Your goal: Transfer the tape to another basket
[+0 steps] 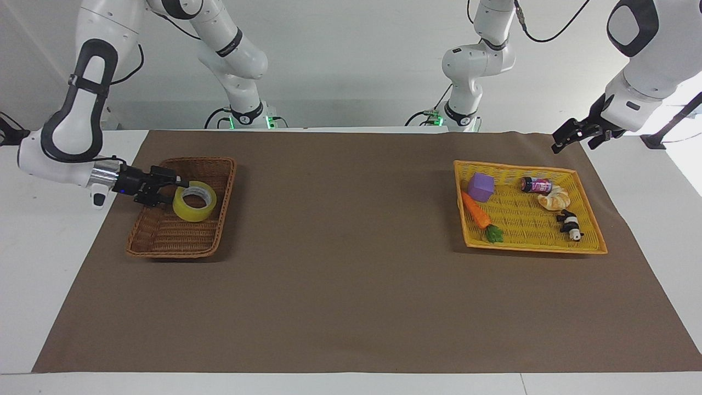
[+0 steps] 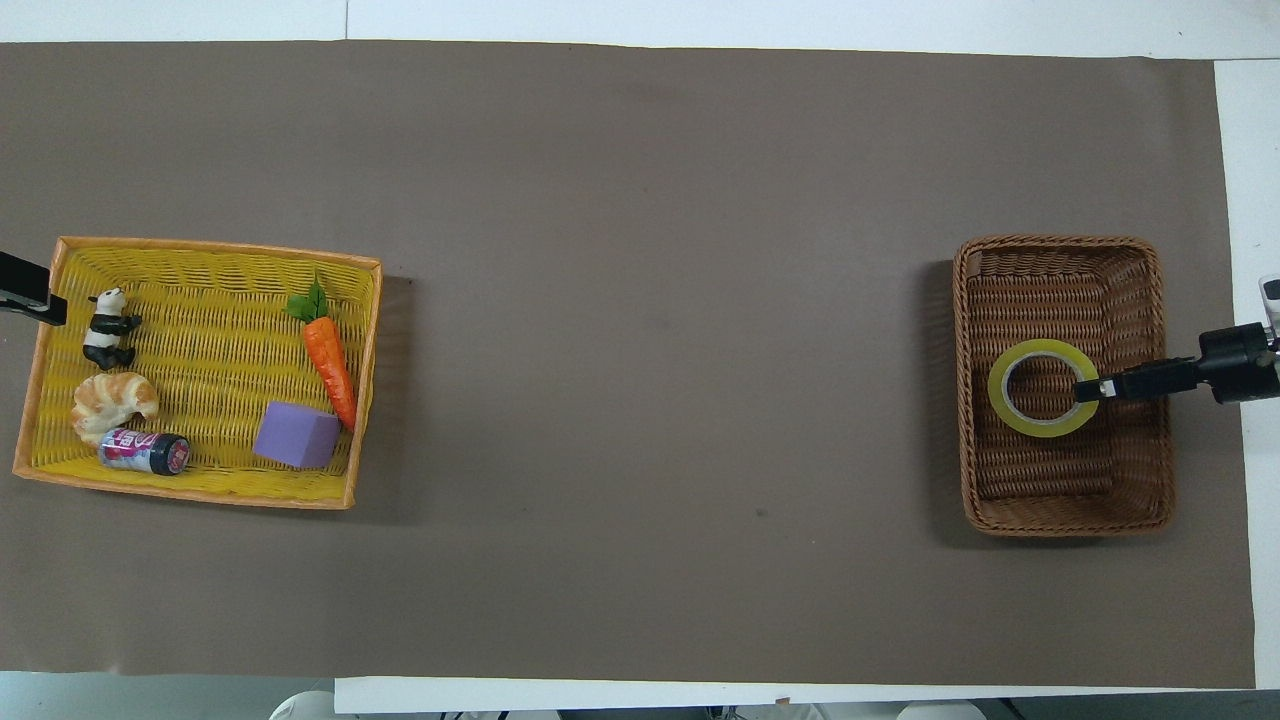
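Observation:
The yellow tape [image 1: 194,202] [image 2: 1044,388] lies flat inside the brown wicker basket [image 1: 211,164] [image 2: 1060,510], in the half nearer the robots. My right gripper [image 1: 178,189] [image 2: 1088,389] reaches in low over the basket's outer long wall and sits at the roll's rim. It does not grip the rim. My left gripper [image 1: 573,142] [image 2: 25,293] hangs open and holds nothing, in the air over the corner of the brown mat beside the yellow tray basket [image 1: 595,244] [image 2: 200,248].
The yellow tray basket holds a purple cube [image 1: 481,187], a carrot [image 1: 476,211], a small can [image 1: 536,185], a croissant [image 1: 555,198] and a panda figure [image 1: 570,224]. A wide stretch of brown mat [image 1: 340,247] lies between the two baskets.

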Tool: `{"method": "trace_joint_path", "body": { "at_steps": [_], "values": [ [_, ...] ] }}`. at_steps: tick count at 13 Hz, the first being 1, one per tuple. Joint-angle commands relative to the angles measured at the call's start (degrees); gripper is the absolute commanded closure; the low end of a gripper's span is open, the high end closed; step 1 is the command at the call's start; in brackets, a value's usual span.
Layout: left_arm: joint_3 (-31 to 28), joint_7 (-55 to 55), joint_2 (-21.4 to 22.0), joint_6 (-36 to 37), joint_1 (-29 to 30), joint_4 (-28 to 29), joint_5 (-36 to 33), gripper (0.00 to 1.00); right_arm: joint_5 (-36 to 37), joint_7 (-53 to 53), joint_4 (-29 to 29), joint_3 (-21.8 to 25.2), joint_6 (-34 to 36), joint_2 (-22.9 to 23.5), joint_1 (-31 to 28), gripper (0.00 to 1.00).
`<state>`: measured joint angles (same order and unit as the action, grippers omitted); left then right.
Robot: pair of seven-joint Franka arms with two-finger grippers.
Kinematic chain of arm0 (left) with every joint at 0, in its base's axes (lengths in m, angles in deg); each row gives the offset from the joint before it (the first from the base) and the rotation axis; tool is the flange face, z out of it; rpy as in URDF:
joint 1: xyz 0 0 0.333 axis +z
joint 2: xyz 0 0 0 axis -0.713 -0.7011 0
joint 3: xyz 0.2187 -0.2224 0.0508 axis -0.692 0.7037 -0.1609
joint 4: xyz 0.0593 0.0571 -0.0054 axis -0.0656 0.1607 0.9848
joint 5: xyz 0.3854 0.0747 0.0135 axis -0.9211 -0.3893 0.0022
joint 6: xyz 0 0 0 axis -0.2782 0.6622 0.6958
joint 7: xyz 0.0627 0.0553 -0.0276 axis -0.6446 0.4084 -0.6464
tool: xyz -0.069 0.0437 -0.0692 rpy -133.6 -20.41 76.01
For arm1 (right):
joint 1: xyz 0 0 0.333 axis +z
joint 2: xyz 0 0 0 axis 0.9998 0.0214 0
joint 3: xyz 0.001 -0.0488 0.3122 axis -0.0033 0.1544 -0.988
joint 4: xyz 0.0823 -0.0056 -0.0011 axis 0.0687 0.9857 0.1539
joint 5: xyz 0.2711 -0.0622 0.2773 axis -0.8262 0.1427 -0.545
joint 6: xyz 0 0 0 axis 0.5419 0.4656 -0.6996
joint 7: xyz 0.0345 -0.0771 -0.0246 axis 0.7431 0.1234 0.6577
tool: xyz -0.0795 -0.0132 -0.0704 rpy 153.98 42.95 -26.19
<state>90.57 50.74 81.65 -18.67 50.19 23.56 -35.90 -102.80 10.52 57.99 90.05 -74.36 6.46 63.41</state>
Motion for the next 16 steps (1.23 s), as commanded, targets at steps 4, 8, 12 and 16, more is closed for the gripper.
{"method": "trace_joint_path", "body": {
  "at_steps": [4,8,12,16],
  "values": [
    [0.5,1.0,0.8,0.6,-0.3,0.6,-1.3,0.0,7.7,1.3,-4.4,-1.0,-0.4,-1.6,-0.2,0.0],
    [0.5,0.6,0.7,1.0,-0.8,1.6,-1.2,0.0,12.3,-2.2,-5.5,-1.3,-0.7,-7.0,6.1,0.0],
    [0.4,0.6,0.7,1.0,-0.2,1.6,-1.2,0.0,20.4,-14.5,-7.3,-1.4,-3.1,-12.8,16.7,0.0],
    [0.3,0.5,0.7,1.0,-0.2,1.6,-1.2,0.0,27.8,-26.9,-13.0,-1.5,-0.3,-14.4,21.6,0.0]
  ]
}}
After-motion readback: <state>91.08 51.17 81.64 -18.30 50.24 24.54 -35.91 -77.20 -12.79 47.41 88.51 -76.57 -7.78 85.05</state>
